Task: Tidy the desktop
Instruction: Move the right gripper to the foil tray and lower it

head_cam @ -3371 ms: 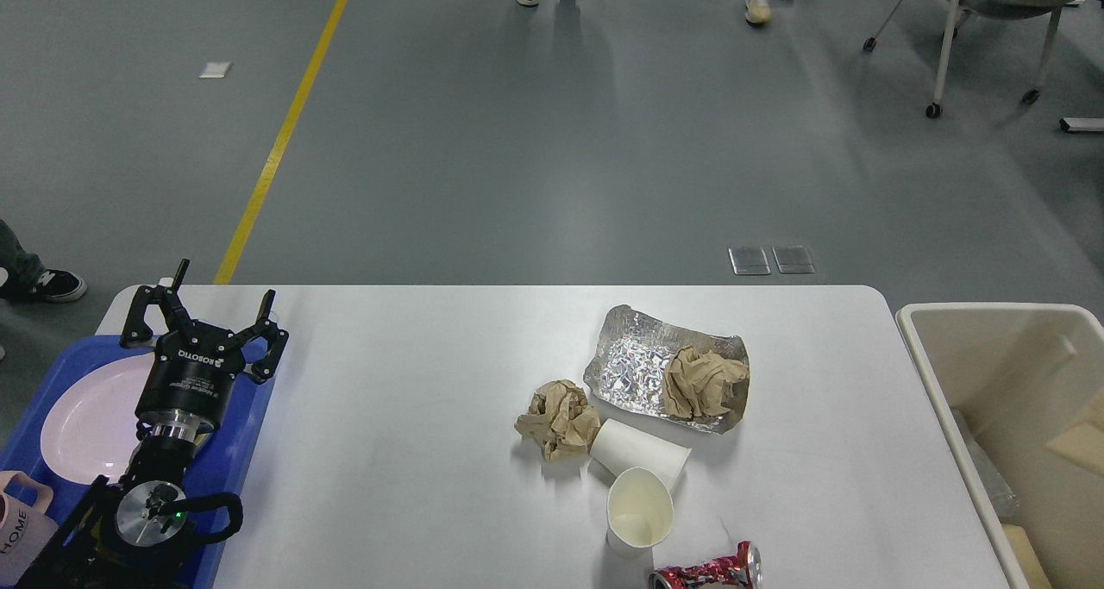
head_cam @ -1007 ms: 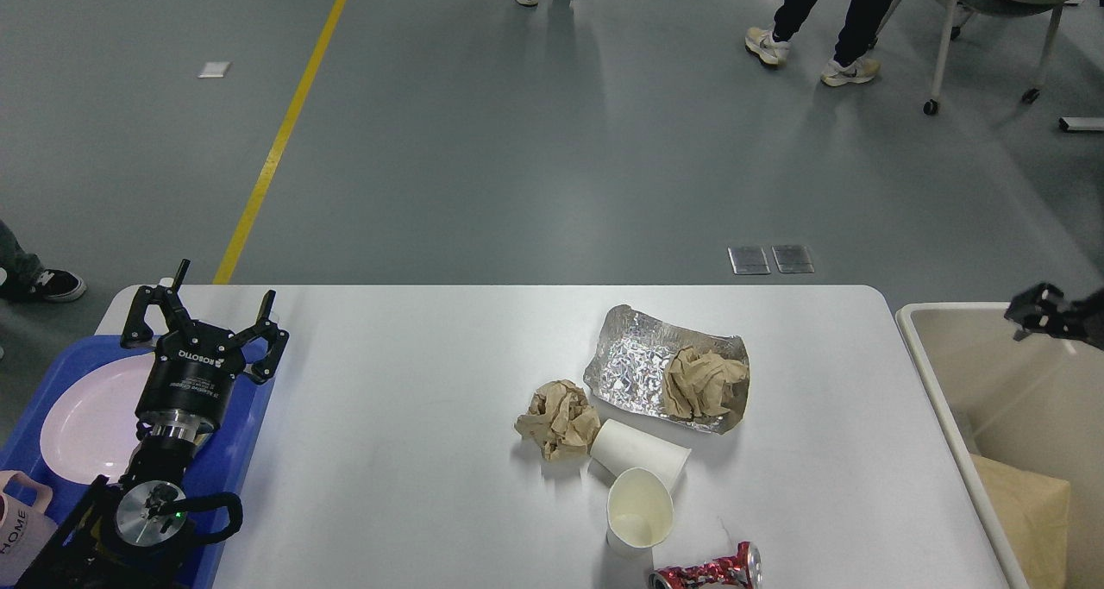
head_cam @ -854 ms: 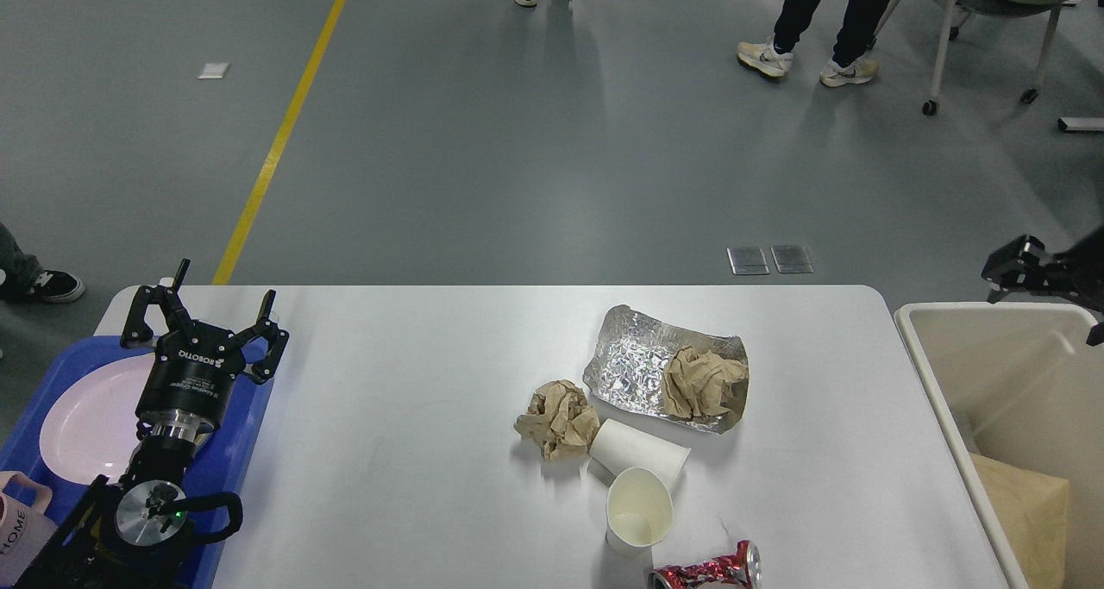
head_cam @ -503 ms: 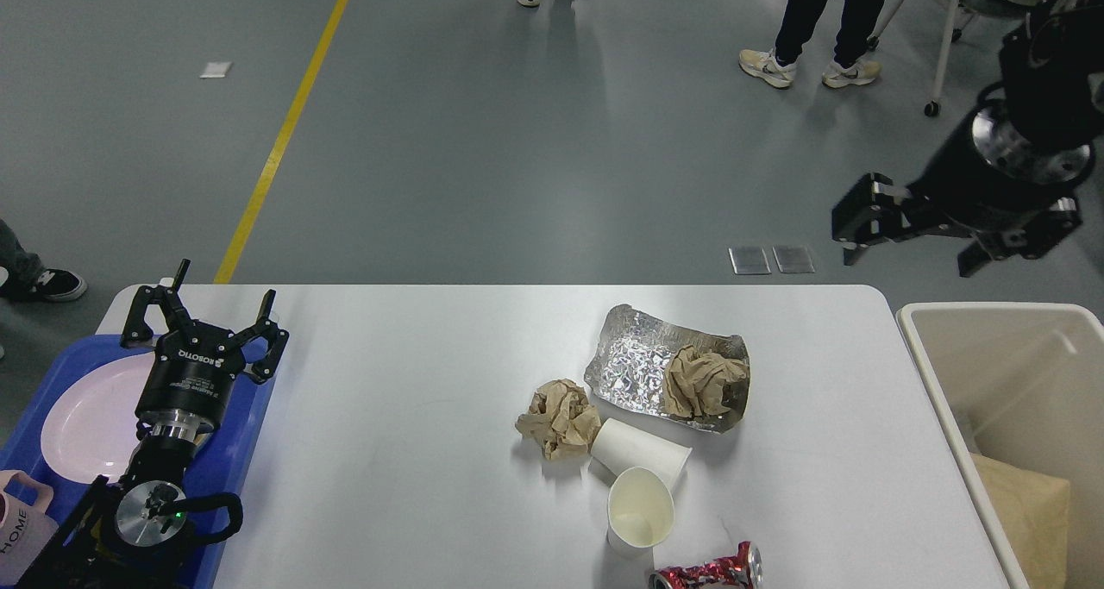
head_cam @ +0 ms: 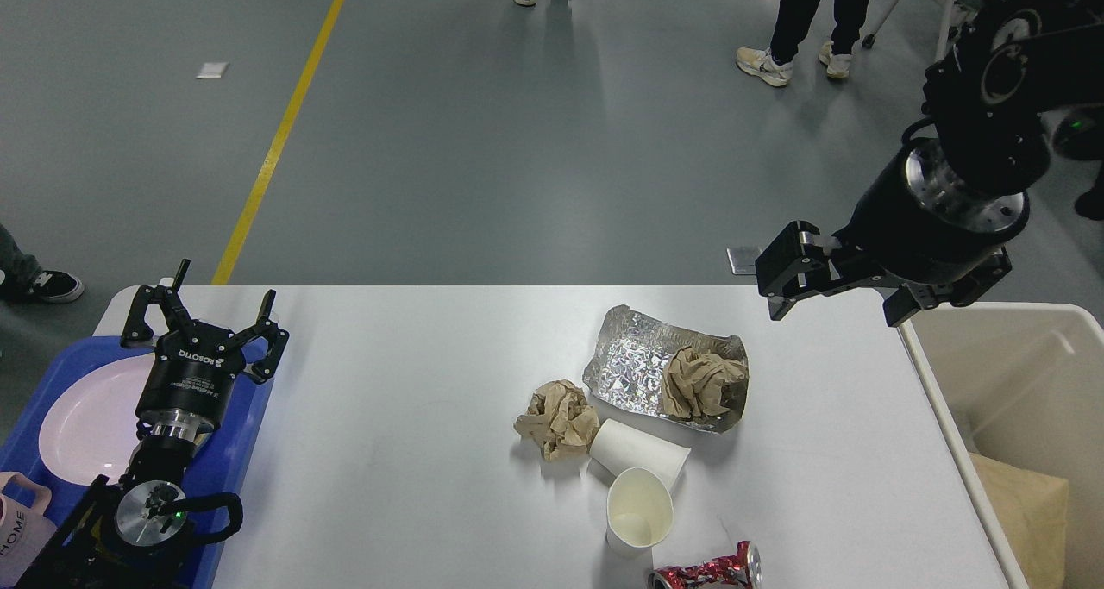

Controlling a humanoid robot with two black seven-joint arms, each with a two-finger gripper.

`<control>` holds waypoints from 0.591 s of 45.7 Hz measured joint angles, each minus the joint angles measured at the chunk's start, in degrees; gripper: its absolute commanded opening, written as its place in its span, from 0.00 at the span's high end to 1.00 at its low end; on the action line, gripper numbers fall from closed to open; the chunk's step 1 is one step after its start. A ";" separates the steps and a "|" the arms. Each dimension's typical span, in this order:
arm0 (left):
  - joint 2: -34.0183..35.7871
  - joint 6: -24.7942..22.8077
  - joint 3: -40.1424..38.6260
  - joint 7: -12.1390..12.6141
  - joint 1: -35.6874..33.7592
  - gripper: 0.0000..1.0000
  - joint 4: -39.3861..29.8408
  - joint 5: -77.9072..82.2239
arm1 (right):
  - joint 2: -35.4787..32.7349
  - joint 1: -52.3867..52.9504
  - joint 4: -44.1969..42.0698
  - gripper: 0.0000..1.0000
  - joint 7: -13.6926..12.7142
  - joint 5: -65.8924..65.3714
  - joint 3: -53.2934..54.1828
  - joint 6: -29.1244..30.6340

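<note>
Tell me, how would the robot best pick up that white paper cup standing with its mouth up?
Probably by the rim, from above: the upright cup has its mouth open to the top, so one finger of the right hand could slip inside. The tipped cup crowds its far side.

Tray (head_cam: 250,416) left; bin (head_cam: 949,416) right

We read "ROBOTIQ" upside down on our left gripper (head_cam: 203,313), and "HOME" on the pink mug (head_cam: 19,529).
</note>
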 measured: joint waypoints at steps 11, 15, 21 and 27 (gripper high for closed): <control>0.01 0.01 0.00 0.00 0.00 0.03 0.00 0.00 | 1.17 -4.17 -0.17 0.00 0.03 0.02 2.12 -1.81; 0.01 0.05 0.00 0.00 0.00 0.03 0.00 0.00 | 1.18 -4.85 -0.18 0.00 0.03 0.03 3.12 -2.05; 0.01 0.08 0.00 0.00 0.00 0.03 0.00 0.00 | 1.17 -4.89 -0.18 0.00 0.02 0.03 3.40 -2.11; 0.01 0.08 0.00 0.00 0.00 0.03 0.00 0.00 | 1.14 -4.79 -0.18 0.00 0.02 0.03 3.50 -2.05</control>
